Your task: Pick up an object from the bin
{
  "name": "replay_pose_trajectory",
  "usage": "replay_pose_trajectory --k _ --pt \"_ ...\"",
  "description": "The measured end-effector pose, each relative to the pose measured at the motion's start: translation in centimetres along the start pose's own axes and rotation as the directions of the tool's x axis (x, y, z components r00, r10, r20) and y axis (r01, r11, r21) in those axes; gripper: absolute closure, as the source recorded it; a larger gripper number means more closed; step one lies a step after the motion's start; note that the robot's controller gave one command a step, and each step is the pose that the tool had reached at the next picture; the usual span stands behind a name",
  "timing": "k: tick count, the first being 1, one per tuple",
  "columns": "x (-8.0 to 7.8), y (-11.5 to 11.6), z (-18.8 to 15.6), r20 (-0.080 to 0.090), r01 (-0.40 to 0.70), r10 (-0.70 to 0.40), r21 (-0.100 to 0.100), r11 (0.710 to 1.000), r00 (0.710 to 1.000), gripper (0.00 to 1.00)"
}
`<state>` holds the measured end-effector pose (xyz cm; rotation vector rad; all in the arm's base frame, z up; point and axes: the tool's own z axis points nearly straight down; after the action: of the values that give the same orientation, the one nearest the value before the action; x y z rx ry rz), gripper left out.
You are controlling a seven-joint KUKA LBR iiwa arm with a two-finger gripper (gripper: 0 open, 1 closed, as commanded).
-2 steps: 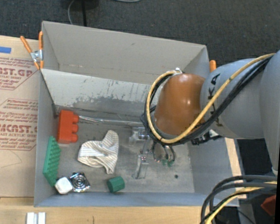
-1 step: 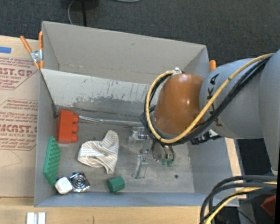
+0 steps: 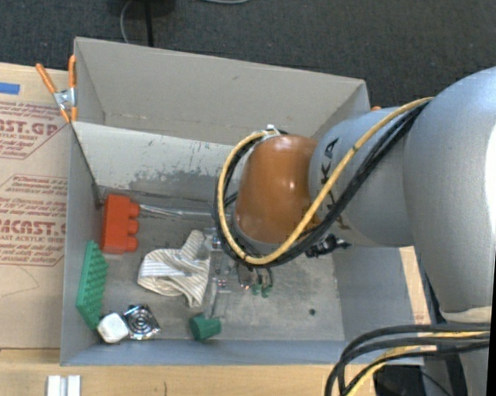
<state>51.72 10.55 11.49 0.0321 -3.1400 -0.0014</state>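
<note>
Gripper (image 3: 222, 281) is low over the bin (image 3: 214, 88) floor, tucked under the orange wrist cover (image 3: 272, 195), and you can't tell from this angle whether it's open or clamped. Right beside it, on the view's left, lies the crumpled striped cloth (image 3: 172, 272). Its right-hand fold runs up against the gripper, though whether they touch or just sit close I can't say. The cloth sprawls mostly left to right, so the bulk of it lies away from you, to the left. By my read that's your likeliest pick. Just below the gripper, toward the near wall, sits a small green piece (image 3: 204, 327), apart from the cloth. Further left you've got a metal piece (image 3: 142, 320), a green comb (image 3: 92, 285) and an orange block (image 3: 119, 223), all well clear.
</note>
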Motion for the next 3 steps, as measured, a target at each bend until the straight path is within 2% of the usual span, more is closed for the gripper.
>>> replay_pose_trajectory --k 1,2,3 --pt "-4.3 0.9 0.0 0.000 -0.025 0.025 -0.001 1.000 1.000 0.00" --pt "-7.1 1.6 3.2 0.006 -0.101 0.101 -0.002 0.995 0.995 0.00" --pt "-2.1 1.9 4.4 0.001 -0.152 0.152 -0.003 0.988 0.988 1.00"
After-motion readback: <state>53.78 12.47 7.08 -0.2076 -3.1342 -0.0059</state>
